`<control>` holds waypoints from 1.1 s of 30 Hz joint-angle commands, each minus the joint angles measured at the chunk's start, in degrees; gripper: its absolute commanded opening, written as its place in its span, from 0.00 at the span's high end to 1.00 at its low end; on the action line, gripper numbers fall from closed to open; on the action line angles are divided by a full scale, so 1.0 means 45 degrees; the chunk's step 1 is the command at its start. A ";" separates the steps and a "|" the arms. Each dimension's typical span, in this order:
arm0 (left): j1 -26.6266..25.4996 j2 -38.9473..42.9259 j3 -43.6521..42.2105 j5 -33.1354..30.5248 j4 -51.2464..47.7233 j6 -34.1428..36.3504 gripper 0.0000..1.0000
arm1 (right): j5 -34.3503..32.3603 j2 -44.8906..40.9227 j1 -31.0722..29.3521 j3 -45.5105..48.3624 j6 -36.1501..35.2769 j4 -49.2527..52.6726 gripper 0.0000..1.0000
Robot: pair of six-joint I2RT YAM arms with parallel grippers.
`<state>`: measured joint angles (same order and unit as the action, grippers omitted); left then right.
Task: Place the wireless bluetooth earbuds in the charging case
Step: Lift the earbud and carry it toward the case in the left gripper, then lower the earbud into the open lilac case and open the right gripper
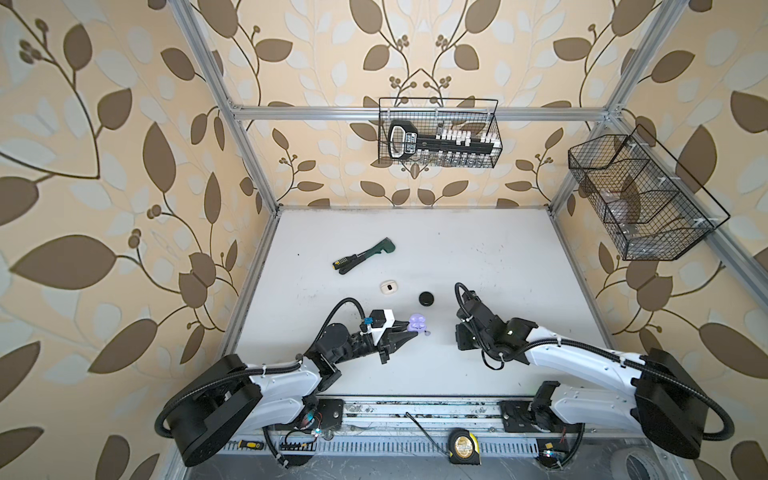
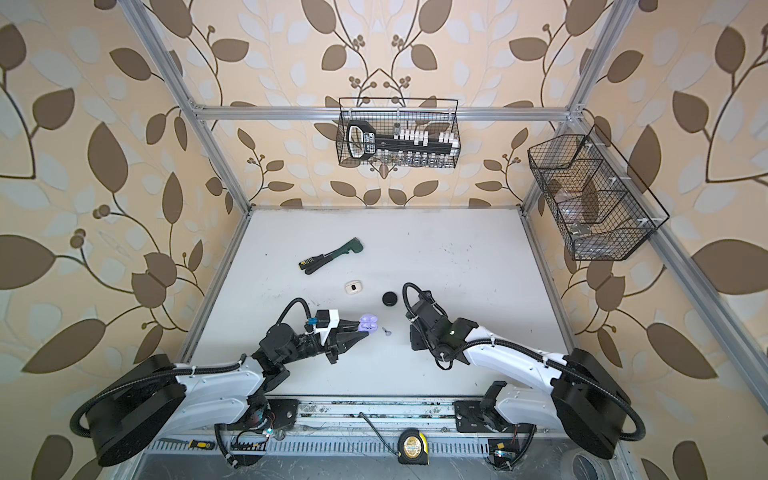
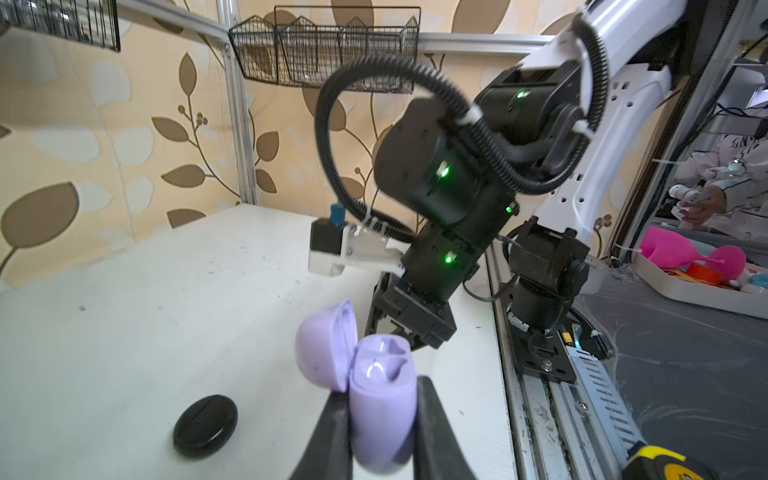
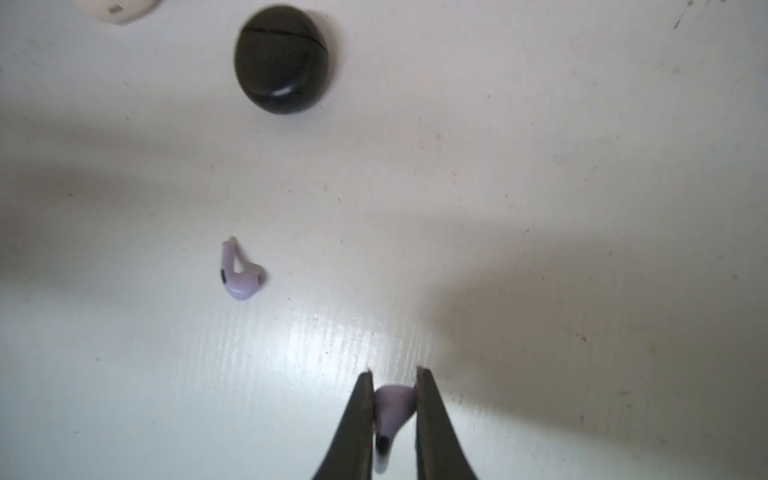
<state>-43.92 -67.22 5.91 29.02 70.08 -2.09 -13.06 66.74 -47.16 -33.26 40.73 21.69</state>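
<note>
Left tool (image 3: 379, 387) holds the open lilac charging case (image 3: 382, 419); one lilac earbud (image 4: 242, 277) lies on the tabletop (image 4: 540, 208), right tool (image 4: 394, 374) pinches a second earbud (image 4: 394, 404).

White table (image 1: 498, 270) bears tool (image 1: 363, 254), white case (image 1: 388, 287), black case (image 1: 427, 298), lilac earbud (image 4: 241, 276).

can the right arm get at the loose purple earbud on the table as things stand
Reach, probably yes; pick up, probably not: the right gripper is shut on a purple earbud. The loose earbud lies nearby on bare table, nothing between.

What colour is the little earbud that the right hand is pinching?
Lilac; the earbud shows best in the right wrist view.
</note>
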 commanded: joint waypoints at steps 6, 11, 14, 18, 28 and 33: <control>-0.0103 -0.2921 0.1248 0.0850 0.2556 -0.0902 1.00 | -0.1771 -0.1639 -0.1333 -0.0173 0.1978 -0.0752 0.85; -0.0127 -0.2963 0.1274 0.0958 0.2555 -0.0942 1.00 | -0.2968 -0.2637 -0.2224 -0.0232 0.2724 -0.1006 0.85; -0.0122 -0.2933 0.1264 0.0991 0.2568 -0.0957 1.00 | -0.3738 -0.3124 -0.2850 -0.0321 0.3107 -0.1112 0.85; -0.0122 -0.2826 0.1247 0.1021 0.2554 -0.0943 1.00 | -0.4939 -0.3792 -0.3877 -0.0364 0.3577 -0.1380 0.85; -0.0122 -0.2719 0.1245 0.1208 0.2551 -0.0942 1.00 | -0.7205 -0.3914 -0.5727 -0.0598 0.3840 -0.2572 0.86; -0.0122 -0.2693 0.1207 0.1169 0.2558 -0.0922 1.00 | -0.7821 -0.3241 -0.6004 -0.0705 0.4012 -0.3366 0.86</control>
<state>-43.94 -81.03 10.41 32.84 76.64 -6.15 -43.81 50.87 -73.60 -34.41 57.21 9.74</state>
